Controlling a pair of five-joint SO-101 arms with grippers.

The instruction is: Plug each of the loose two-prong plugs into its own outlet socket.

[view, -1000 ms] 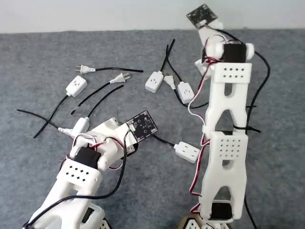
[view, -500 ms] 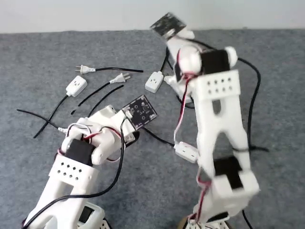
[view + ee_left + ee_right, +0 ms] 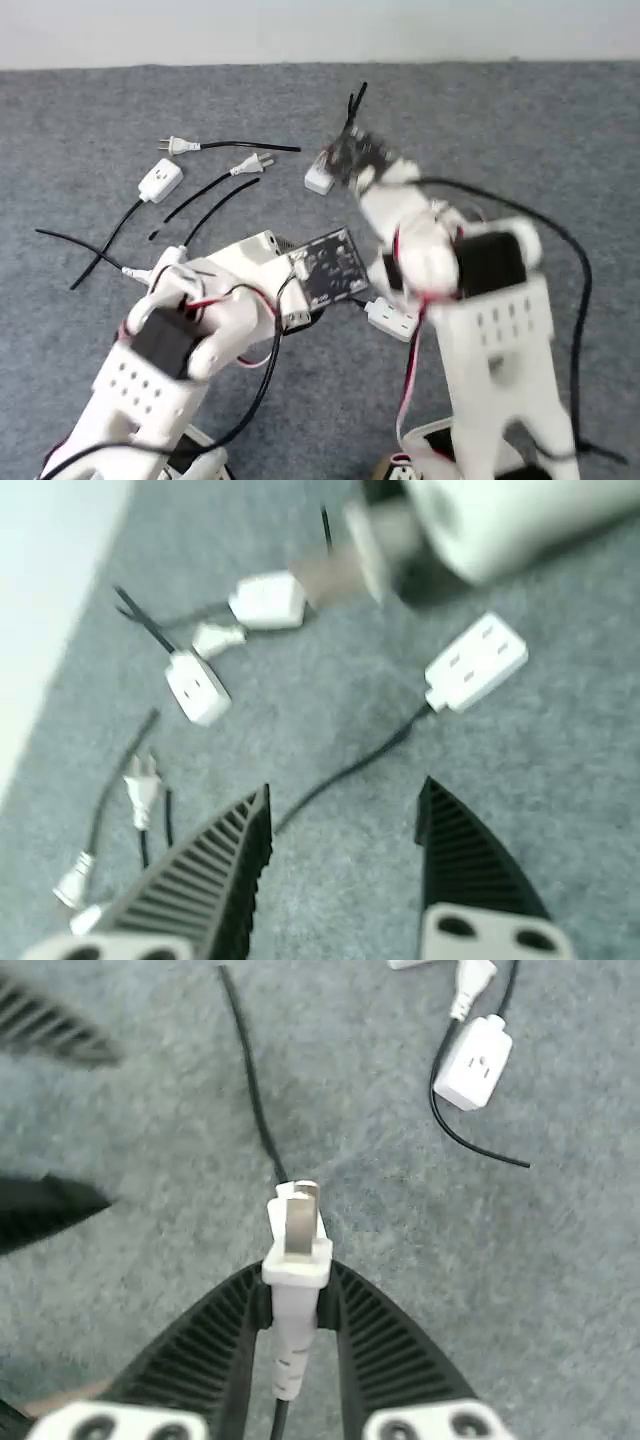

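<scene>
White plug [image 3: 296,1245] clamped in right gripper [image 3: 297,1280], prongs outward, above table [image 3: 560,150] middle. Left gripper [image 3: 343,798] spread apart, empty, near socket [image 3: 477,662]; 2 loose plugs [image 3: 180,146] lying toward far-left corner.

We see a white plug [image 3: 296,1248], prongs outward, pinched in the right gripper [image 3: 297,1278]. Two loose plugs [image 3: 178,146] [image 3: 250,163] lie far left near a white socket [image 3: 160,180], and a second socket [image 3: 392,318] sits centre.

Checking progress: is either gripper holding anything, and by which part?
The right gripper clamps a white two-prong plug by its plastic body, prongs free. The left gripper is open, empty.
</scene>
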